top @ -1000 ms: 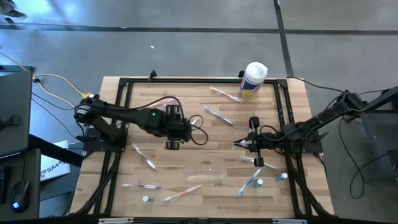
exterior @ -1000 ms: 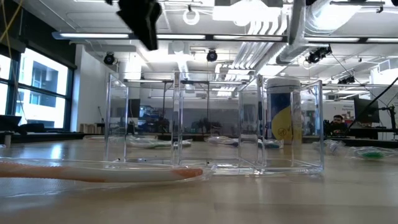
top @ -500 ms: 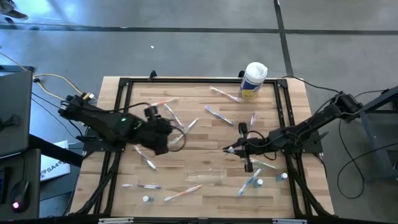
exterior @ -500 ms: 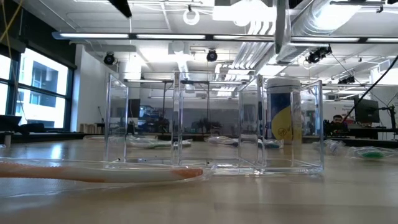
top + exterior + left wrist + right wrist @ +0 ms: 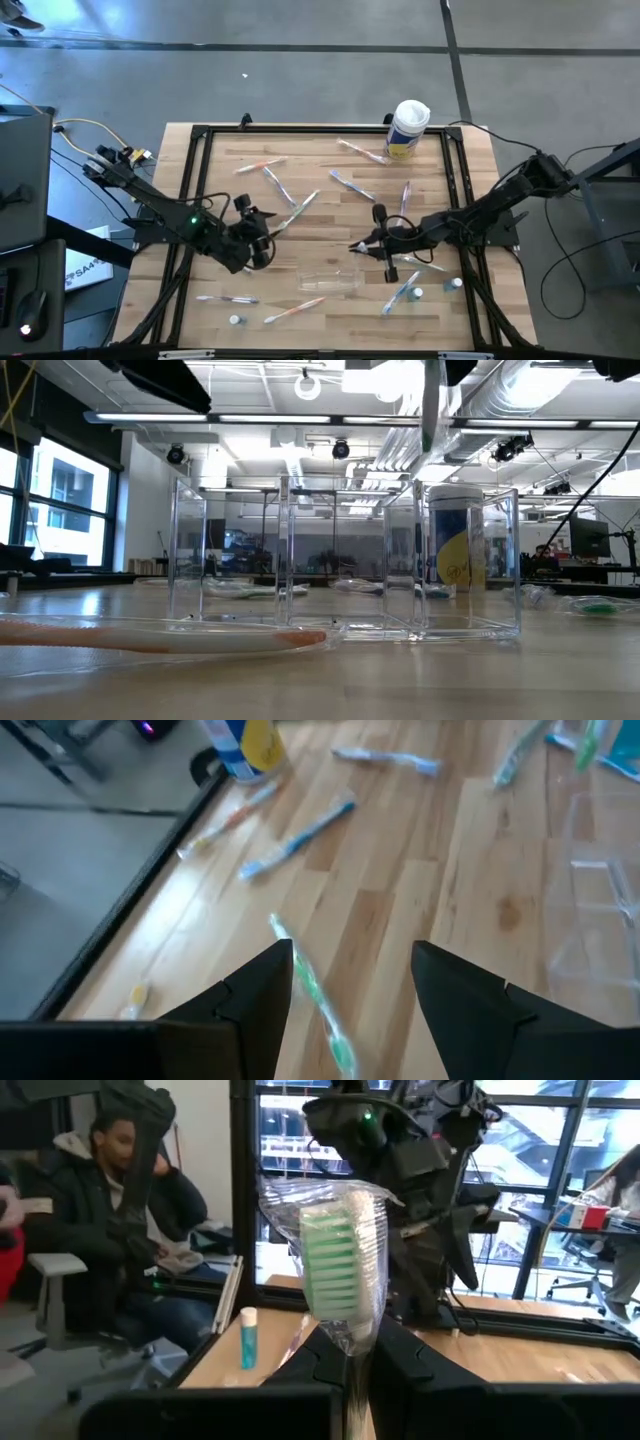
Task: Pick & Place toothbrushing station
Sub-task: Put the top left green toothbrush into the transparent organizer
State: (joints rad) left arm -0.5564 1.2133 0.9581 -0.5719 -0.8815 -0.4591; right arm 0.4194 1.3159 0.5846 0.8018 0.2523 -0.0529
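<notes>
1. Left gripper [image 5: 262, 243]: you have it well above the left half of the table [image 5: 470, 160], fingers [image 5: 250, 995] spread apart and gripping nothing. A green toothbrush [image 5: 315, 995] lies on the wood beneath the gap.
2. Loose toothbrushes [image 5: 227, 299]: scattered flat across the table, all outside any container. One orange-tipped brush [image 5: 160, 635] lies along the near edge.
3. Clear organiser [image 5: 330, 281]: the station's container, at the near middle between your two grippers. In the low view its see-through compartments [image 5: 345, 560] stand upright with open tops.
4. Right gripper [image 5: 358, 246]: just right of centre, clamped on a wrapped toothbrush [image 5: 340, 1270] with green bristles, held head-up.
5. Tube [image 5: 247, 1338]: small, blue, white-capped, upright on the table.
6. Canister [image 5: 408, 128]: white, yellow label, upright at the far edge.
7. Person [image 5: 110, 1230]: seated beyond the table.
</notes>
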